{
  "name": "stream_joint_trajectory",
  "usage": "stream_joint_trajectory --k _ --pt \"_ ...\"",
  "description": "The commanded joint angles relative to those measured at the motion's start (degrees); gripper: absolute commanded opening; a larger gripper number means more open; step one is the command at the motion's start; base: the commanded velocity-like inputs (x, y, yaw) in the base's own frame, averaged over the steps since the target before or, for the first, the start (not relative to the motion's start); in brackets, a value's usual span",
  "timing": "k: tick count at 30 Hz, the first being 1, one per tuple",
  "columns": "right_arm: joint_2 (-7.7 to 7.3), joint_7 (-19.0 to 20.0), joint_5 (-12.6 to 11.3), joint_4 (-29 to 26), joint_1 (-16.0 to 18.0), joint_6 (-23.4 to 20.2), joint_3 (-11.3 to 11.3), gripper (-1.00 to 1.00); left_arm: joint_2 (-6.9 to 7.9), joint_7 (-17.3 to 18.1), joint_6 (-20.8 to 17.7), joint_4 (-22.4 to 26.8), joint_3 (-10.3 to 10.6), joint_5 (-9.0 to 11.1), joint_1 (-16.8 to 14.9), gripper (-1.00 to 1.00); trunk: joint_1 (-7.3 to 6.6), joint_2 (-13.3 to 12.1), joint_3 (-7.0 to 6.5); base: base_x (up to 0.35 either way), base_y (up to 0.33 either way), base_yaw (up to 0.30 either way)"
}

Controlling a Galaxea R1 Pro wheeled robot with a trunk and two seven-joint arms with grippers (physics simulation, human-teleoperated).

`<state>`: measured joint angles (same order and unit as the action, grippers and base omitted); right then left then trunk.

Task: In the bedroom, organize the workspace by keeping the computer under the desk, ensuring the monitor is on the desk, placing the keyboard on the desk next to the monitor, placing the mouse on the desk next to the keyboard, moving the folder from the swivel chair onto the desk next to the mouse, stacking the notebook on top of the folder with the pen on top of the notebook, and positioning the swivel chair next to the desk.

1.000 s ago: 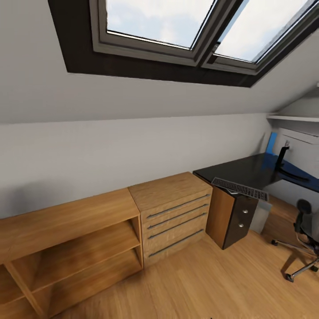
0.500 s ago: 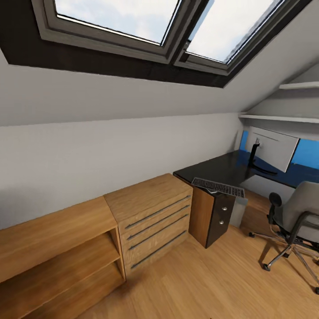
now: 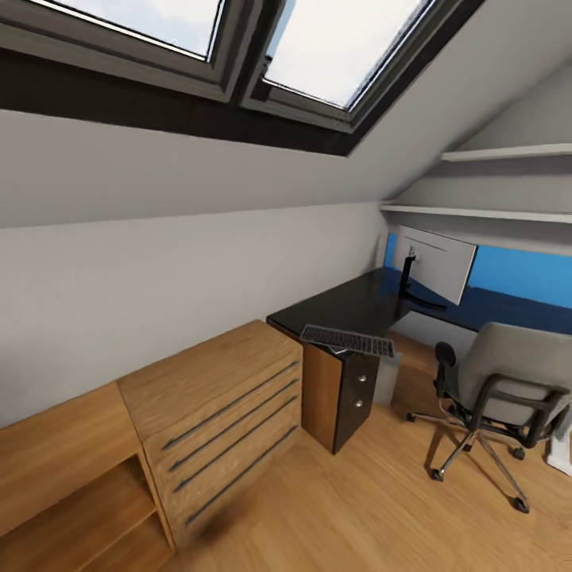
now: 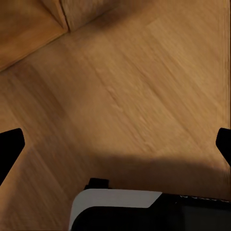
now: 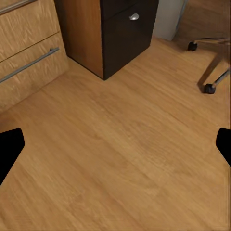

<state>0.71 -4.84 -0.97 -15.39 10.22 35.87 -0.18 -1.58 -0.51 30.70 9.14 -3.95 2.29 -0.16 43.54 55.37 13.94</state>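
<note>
The black desk (image 3: 349,306) stands at the far right under the sloped ceiling. On it the monitor (image 3: 433,262) stands upright, and the keyboard (image 3: 347,341) lies at the near edge, above the drawer pedestal (image 3: 353,393). Under the desk is the pale grey computer (image 3: 389,377), also visible from the right wrist camera (image 5: 168,19). The grey swivel chair (image 3: 508,373) is on the floor right of the desk with its back toward me, hiding its seat. Folder, mouse, notebook and pen are out of view. My left gripper (image 4: 115,149) and right gripper (image 5: 115,147) are open above the wood floor.
A light-wood drawer chest (image 3: 214,397) and shelf unit (image 3: 71,469) line the wall left of the desk. Wall shelves (image 3: 508,151) hang above the monitor. A chair caster (image 5: 209,88) rests on the floor near the pedestal (image 5: 127,33). Open floor lies between me and the desk.
The whole head view has swung to the right, so desk, chest and chair sit further left in the picture and more of the chair shows. Nothing in the room itself has moved.
</note>
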Motion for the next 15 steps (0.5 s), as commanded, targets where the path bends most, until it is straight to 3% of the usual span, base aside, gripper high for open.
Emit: stream_joint_trajectory --k 1,6,15 --pt "0.01 0.0 -0.1 0.1 0.1 0.2 0.0 1.00 -0.05 0.1 0.2 0.0 -0.4 0.0 0.0 1.00 0.03 0.0 0.07 0.307 -0.168 -0.300" --pt "0.00 0.0 -0.1 0.1 0.1 0.2 0.0 1.00 -0.04 0.1 0.2 0.0 -0.4 0.0 0.0 1.00 0.03 0.0 0.07 0.218 -0.145 -0.300" --pt "0.00 0.0 -0.3 0.0 0.1 0.1 -0.1 1.00 -0.01 0.1 0.2 0.0 -0.4 0.0 0.0 1.00 0.03 0.0 0.07 0.024 -0.020 -0.300"
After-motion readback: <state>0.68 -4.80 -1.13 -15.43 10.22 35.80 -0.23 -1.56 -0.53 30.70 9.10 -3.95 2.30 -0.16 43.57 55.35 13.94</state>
